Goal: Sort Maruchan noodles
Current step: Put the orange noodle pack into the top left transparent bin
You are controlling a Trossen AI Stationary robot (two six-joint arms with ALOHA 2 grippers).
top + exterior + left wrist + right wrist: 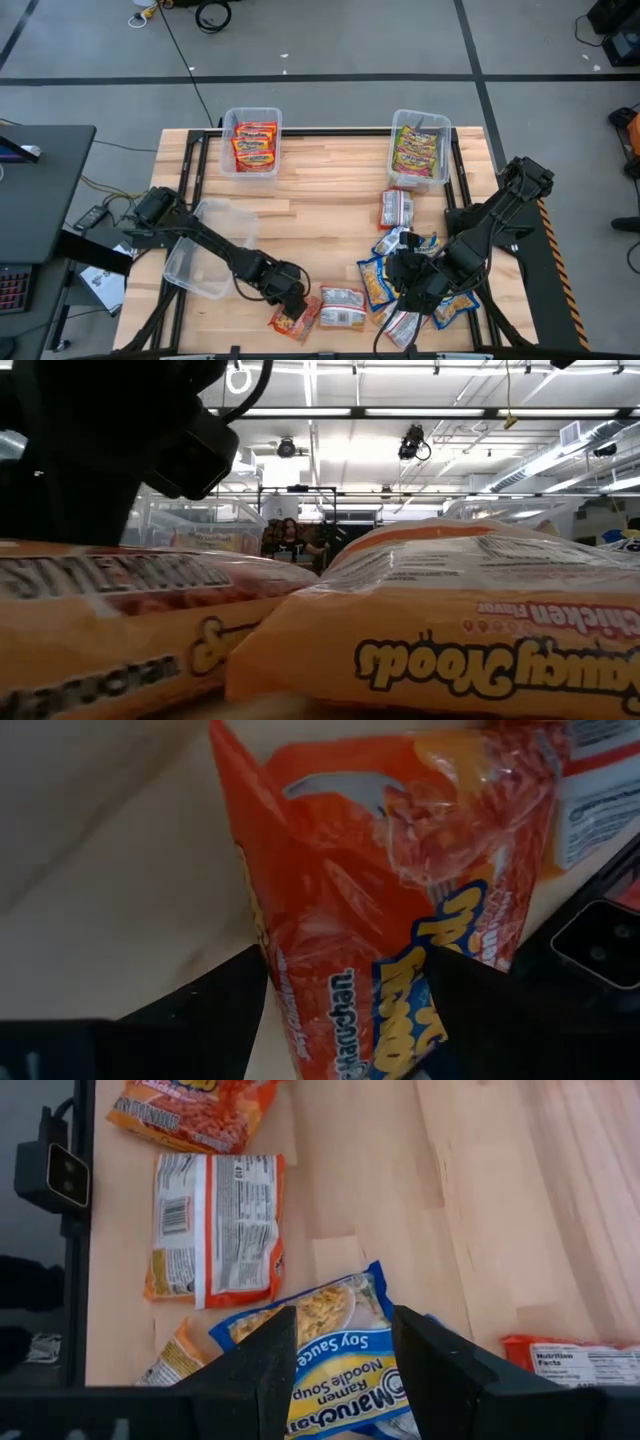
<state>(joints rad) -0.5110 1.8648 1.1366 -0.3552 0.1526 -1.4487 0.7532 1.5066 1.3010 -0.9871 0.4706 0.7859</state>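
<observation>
Orange-red packet (294,320) lies at the bench's (320,190) near edge, the left hand (291,300) over it. Farther back, one bin (252,140) holds orange-red packets, another (420,147) green-yellow ones, presumably the sorting targets; an empty bin (205,248) sits beneath the left arm.

Left wrist view: wide fingers (215,1005) straddle the upended packet (400,910), apparently unclamped.

Right wrist view: the right hand (340,1355), half-open, hangs above a blue soy-sauce packet (330,1360) in the crowded loose pile.

Binned: orange-red packets (254,146), far-left bin; green-yellow packets (417,152), far-right bin.
Loose: blue-and-yellow packets (378,281) heaped near the front edge (overlapping).
Front: orange packet (296,320), crumpled.
</observation>
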